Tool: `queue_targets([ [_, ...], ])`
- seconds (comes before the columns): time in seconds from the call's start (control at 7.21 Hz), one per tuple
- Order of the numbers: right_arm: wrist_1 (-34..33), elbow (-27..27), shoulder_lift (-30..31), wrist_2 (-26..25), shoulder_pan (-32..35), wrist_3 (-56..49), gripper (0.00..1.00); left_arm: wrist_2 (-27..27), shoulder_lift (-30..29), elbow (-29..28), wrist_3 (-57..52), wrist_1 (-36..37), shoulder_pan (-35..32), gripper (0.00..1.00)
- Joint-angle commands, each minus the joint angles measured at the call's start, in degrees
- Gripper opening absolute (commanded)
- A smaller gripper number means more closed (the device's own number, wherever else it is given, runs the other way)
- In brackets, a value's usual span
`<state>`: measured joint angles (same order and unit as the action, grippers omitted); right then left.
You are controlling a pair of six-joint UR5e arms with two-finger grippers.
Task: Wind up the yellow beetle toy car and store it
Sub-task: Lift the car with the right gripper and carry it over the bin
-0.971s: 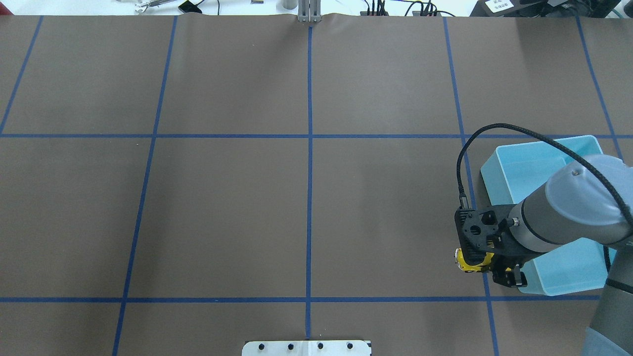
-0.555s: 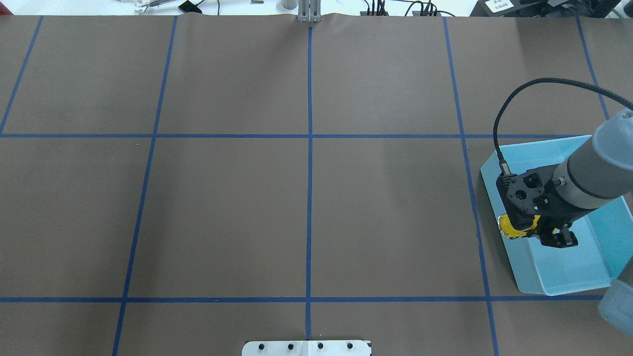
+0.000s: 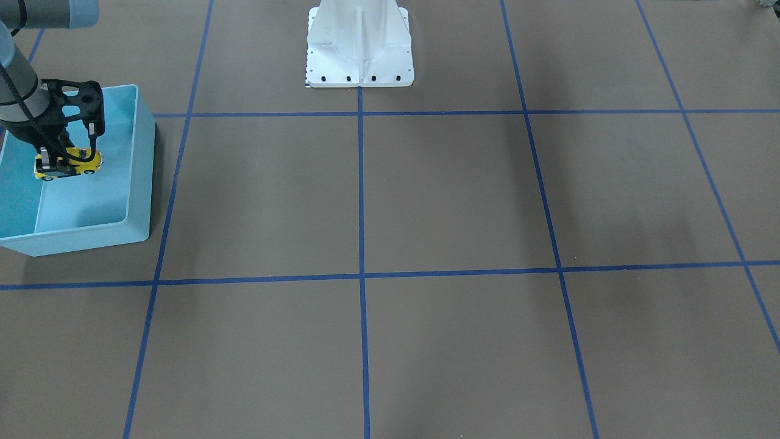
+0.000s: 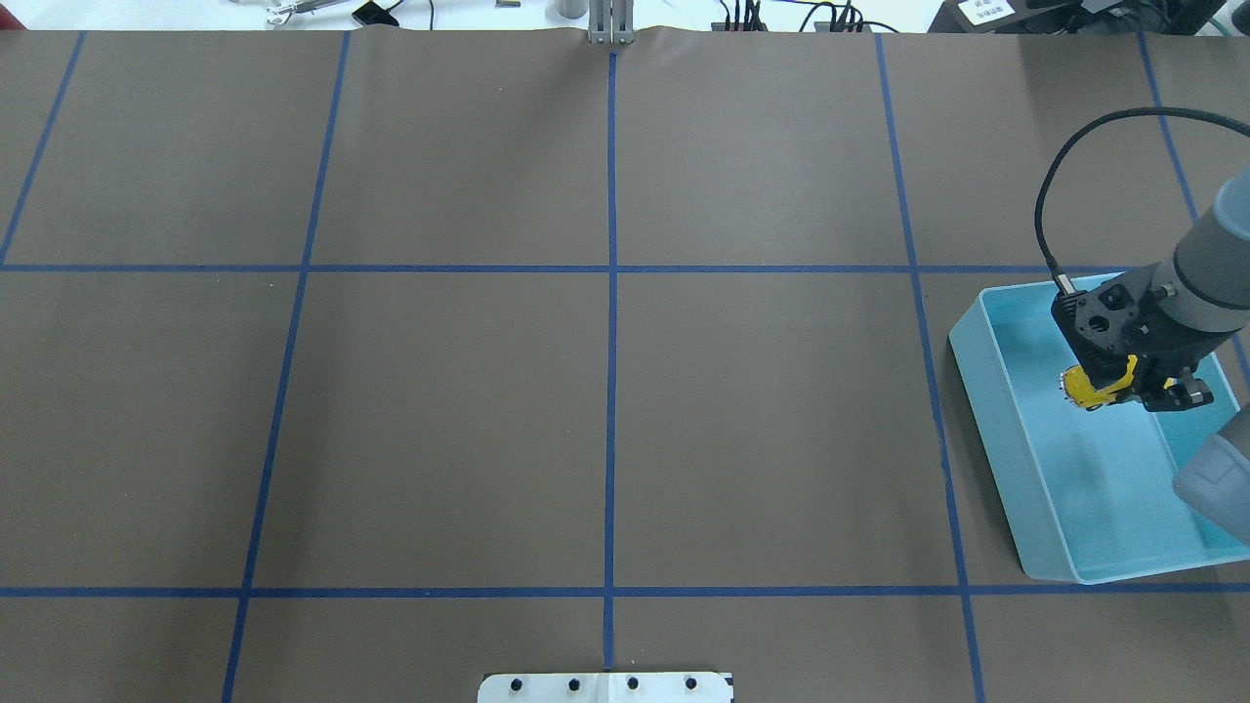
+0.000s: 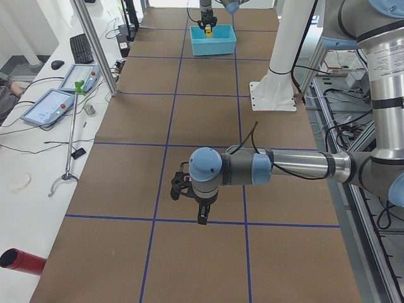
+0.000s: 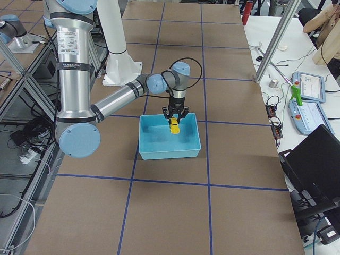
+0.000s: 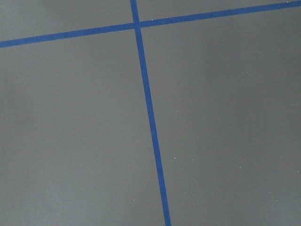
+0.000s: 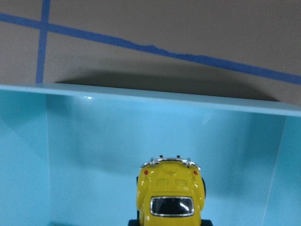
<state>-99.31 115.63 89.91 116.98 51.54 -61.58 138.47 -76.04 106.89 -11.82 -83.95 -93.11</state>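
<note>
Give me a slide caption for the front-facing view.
Right end effector holding the yellow toy car over the light blue bin.

A: Is there any writing to read?
B: None clearly. A white sticker [image 6: 69, 47] sits on the right arm [image 6: 74, 93], on its upright link, well back from the right hand [image 6: 174, 121]; its printed lines are too small.
A: Anything else?
B: A white tag [image 4: 986, 10] lies well beyond that hand, past the far edge of the worktop [image 4: 762, 391]; its dark marks are blurred.
</note>
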Motion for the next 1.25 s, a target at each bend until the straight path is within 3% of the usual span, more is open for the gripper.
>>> queue_targets([
  [0.0,8.65,-8.9,0.26,4.2,0.31,-0.12,0.0,-0.13,-0.94,-1.24,-0.31,-0.08,-0.06,1.0],
  [0.83,9.22,-7.7,2.19,5.63,-1.18,2.34,0.0,-0.31,-12.72,-12.85,-0.31,-0.08,0.2,1.0],
  [0.97,9.22,-7.35,2.28,5.63,-1.36,2.34,0.05,-0.4,-12.81,-12.93,-0.31,-0.08,0.38,1.0],
  [1.11,9.22,-7.44,2.37,5.63,-1.53,2.42,0.37,-0.4,-12.81,-12.94,-0.31,0.01,0.38,1.0],
])
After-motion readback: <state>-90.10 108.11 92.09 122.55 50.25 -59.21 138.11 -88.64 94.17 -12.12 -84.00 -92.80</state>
